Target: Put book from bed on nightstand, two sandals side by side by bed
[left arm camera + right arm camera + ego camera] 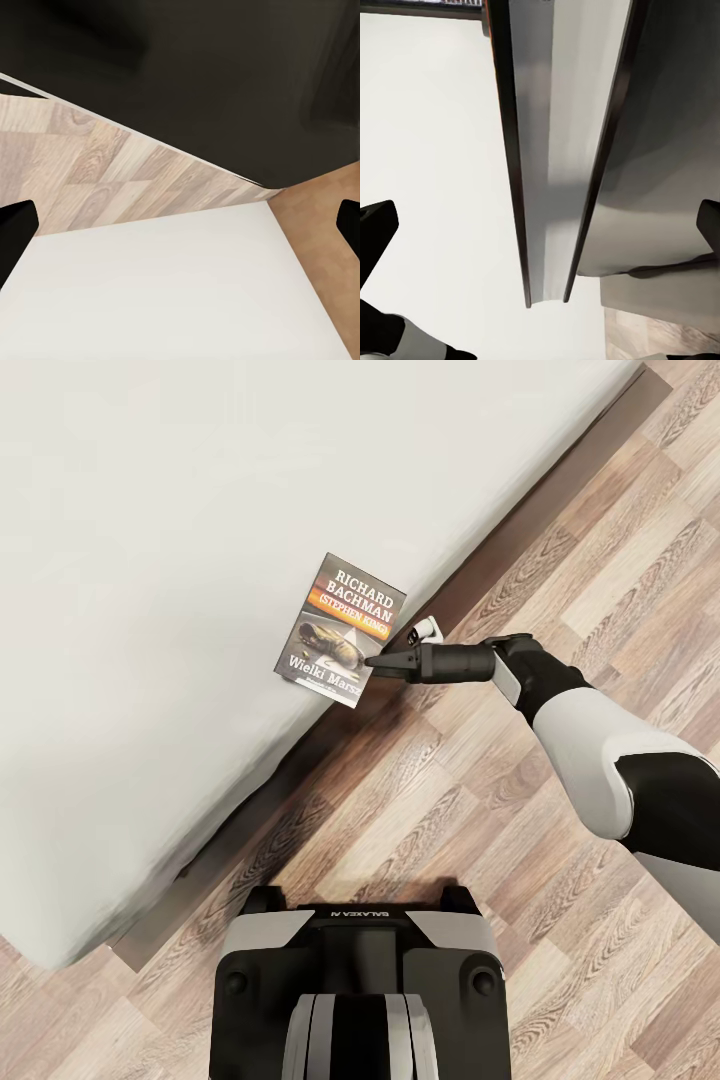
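Bed (150, 610): the pale mattress fills the upper left of my head view, its edge running diagonally; a strip of dark frame shows below that edge, against the wood floor (560, 590).

Floor: light wood-grain planks lie off the bed's lower-right side; my left wrist view also catches planks (112, 180) beside a plain white surface that I cannot identify.

Robot base (360, 990): black and grey, it stands on the floor just off the bed's edge, at the foot of my head view.

Right arm (590, 750): white and black, it reaches from the floor side toward the bed's edge.

Book (342, 630): the Bachman paperback lies cover up on the mattress, right at the bed's edge, one corner at the brink.

Book, close up: my right wrist camera looks at it edge-on (547, 150), dark covers either side of grey pages, with the mattress behind.

Right gripper (385, 657): its tips are by the book's long side at the bed's edge. In the wrist view its fingers (375, 232) stand wide apart, the book between them, untouched by either.

Left gripper (180, 240): fingers spread wide, nothing between them.
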Controlling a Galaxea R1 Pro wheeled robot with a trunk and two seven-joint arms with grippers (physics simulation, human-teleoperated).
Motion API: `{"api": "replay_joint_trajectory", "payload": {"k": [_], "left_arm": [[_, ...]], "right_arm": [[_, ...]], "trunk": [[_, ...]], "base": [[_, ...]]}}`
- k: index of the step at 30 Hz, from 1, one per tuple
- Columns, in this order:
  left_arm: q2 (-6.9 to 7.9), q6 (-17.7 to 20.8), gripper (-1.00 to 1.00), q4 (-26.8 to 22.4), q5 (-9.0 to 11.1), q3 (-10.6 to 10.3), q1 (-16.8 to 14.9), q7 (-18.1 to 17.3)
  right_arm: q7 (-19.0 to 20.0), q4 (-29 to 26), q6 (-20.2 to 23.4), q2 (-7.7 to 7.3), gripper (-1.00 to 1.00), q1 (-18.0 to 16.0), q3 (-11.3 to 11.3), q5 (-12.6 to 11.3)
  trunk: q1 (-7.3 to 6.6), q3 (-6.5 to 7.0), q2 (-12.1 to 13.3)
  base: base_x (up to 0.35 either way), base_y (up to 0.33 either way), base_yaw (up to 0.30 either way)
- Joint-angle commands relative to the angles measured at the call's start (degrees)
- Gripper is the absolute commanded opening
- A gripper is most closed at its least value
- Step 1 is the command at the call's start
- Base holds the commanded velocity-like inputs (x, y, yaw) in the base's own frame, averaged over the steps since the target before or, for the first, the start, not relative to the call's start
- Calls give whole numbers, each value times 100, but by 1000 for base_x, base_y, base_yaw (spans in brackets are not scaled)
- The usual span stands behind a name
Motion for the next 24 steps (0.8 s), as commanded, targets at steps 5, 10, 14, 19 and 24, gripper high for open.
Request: {"api": "replay_joint_trajectory", "payload": {"k": [5,10,14,19,24], "left_arm": [[3,-16,100,-3,-18,-35,0,-7],[3,-16,100,-3,-18,-35,0,-7],[3,-16,100,-3,-18,-35,0,-7],[3,-16,100,-3,-18,-35,0,-7],[3,-16,100,-3,-18,-35,0,-7]], "right_arm": [[15,-3,62,1,100,-2,38,-28],[15,-3,57,4,100,-2,38,-26],[15,1,57,5,-100,-2,38,-24],[15,4,55,3,-100,-2,38,-23],[15,5,54,3,-100,-2,38,-23]], "trunk": [[0,-1,-1],[0,-1,-1],[0,-1,-1],[0,-1,-1],[0,-1,-1]], "base": [[0,0,0],[0,0,0],[0,0,0],[0,0,0],[0,0,0]]}}
